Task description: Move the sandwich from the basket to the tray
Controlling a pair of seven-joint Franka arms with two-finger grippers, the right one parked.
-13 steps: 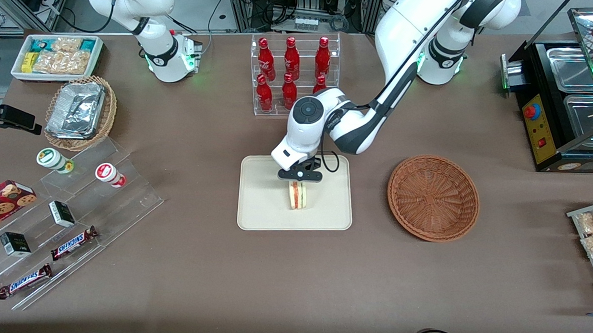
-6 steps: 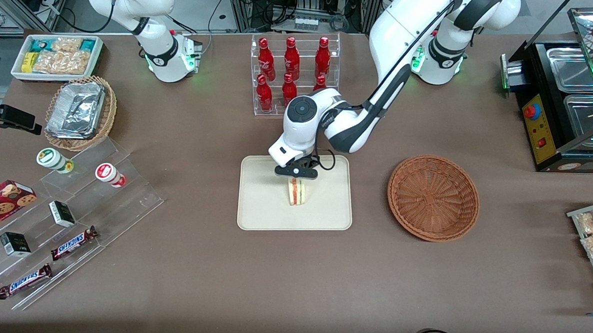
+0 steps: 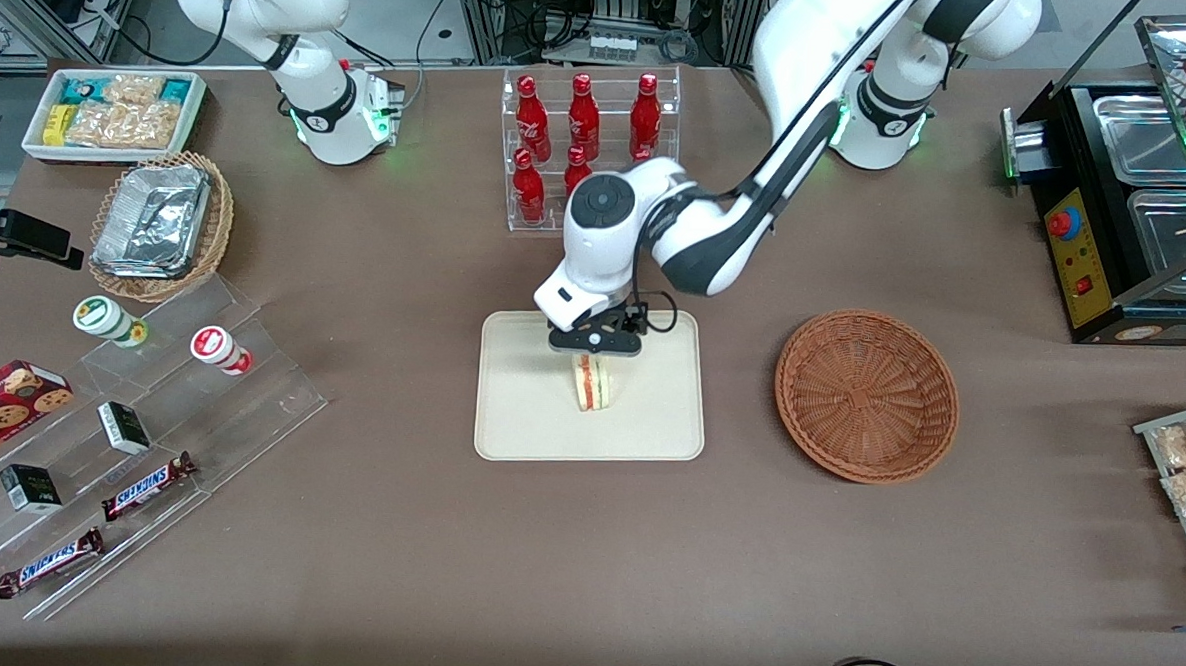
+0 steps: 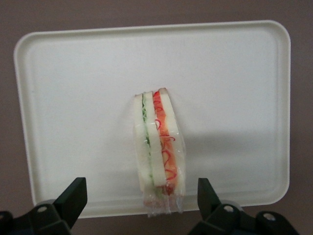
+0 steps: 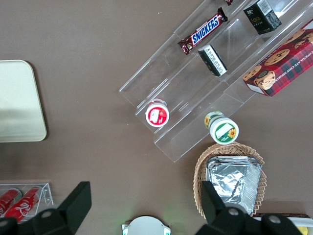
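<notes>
Here the sandwich point(image 3: 591, 384) stands on edge near the centre of the tray point(image 3: 519, 425), mid-frame in the front view; the basket point(image 3: 867, 394) at centre right holds nothing. The gripper point(image 3: 593, 345) hovers directly above the sandwich with fingers point(image 4: 72, 196) spread wide, clear of the bread on both sides. Placement appears complete. Retract straight upward, without sideways drift, so neither finger clips the narrow wedge and tips it.

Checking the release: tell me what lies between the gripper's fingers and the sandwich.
Nothing: the wrist view shows the open gripper above the sandwich, bare tray either side.
</notes>
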